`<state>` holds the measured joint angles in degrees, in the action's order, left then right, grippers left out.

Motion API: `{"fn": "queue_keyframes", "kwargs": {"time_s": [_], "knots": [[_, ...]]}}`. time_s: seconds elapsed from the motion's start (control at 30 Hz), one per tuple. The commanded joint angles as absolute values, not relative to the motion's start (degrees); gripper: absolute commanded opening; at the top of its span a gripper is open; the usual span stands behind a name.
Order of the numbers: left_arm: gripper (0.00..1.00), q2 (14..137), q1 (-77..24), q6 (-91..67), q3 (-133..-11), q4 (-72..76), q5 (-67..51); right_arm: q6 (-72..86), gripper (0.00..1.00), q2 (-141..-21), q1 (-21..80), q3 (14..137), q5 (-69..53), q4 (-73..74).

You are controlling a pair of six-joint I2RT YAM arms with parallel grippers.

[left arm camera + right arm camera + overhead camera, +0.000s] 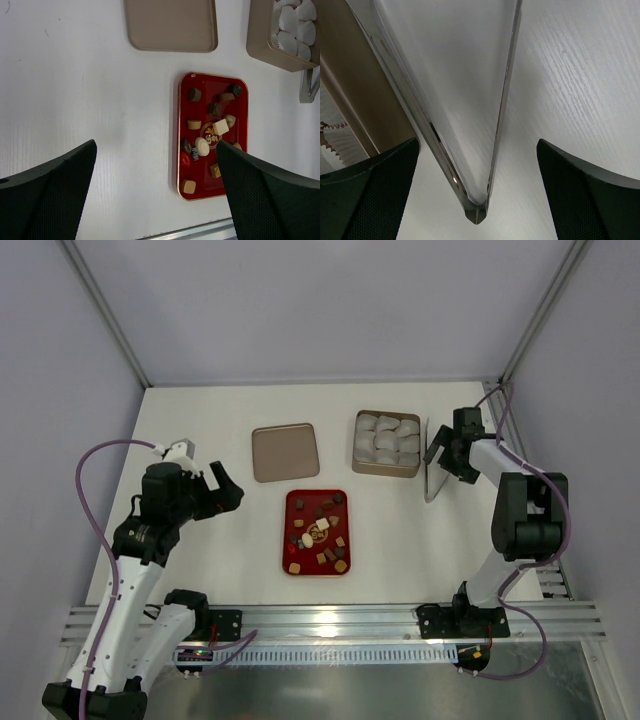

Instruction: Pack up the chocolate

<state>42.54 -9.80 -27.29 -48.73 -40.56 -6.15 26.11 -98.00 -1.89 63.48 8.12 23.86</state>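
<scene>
Judging from the red tray [202,189], we see the chocolate [221,126] scattered inside it, lying near and rightward of our spread, empty left gripper [228,488], which sits nearer than the right gripper [442,453], spread astride a pair of shiny tongs [433,478] well off the tray's far-right corner.

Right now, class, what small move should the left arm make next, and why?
Probably shift the left gripper right, over the red tray, and lower toward one chocolate. Its jaws stand open and empty beside the tray, all pieces lie on it, and the paper cups in the box look unfilled.
</scene>
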Motion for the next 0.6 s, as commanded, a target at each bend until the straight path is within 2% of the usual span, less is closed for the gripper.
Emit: {"fn": "queue_keyframes", "kwargs": {"time_s": [0.0, 0.43, 0.57], "knots": [[1.00, 42.5, -10.0, -27.7, -48.8, -38.8, -7.2, 25.0, 0.99, -99.1, -1.2, 66.4, 8.4, 22.9], [1.00, 42.7, -10.0, -27.8, -48.7, -38.8, -7.3, 23.2, 0.98, -105.2, 0.0, 73.0, 12.0, 27.5], [1.00, 42.8, -10.0, -27.7, -48.7, -38.8, -7.5, 22.2, 0.94, -107.0, 1.6, 74.5, 11.9, 29.1]]}}
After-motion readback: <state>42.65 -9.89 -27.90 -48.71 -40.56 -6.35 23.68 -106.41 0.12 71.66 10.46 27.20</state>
